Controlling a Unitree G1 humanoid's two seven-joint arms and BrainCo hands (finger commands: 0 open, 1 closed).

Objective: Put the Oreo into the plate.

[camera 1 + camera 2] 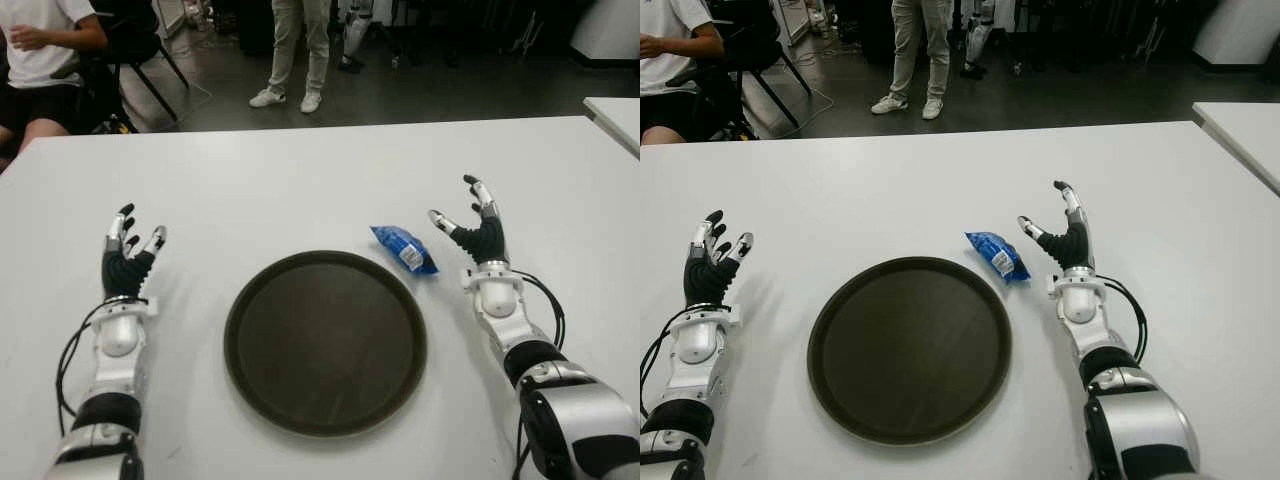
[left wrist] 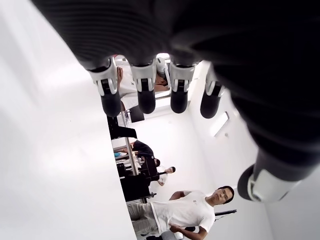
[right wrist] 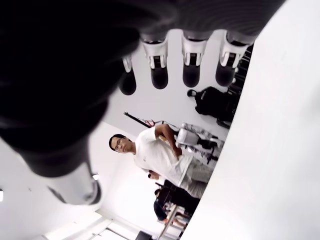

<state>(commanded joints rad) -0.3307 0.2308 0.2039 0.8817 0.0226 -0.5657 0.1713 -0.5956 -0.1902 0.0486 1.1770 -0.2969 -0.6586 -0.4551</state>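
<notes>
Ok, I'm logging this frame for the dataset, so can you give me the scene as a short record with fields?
surface: white table
target: round dark brown plate, nothing on it
item: blue Oreo packet, on the table just off the plate's far right rim
left robot hand: open, left of the plate, holding nothing
right robot hand: open, right of the packet, not touching it
task state: packet not yet picked up

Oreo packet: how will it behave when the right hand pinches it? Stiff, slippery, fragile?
The Oreo packet looks like glossy film, so probably slippery and crinkly rather than stiff. It lies flat on the table, so unlikely to roll. Likely light; contents could crack under a hard squeeze from the right hand.
</notes>
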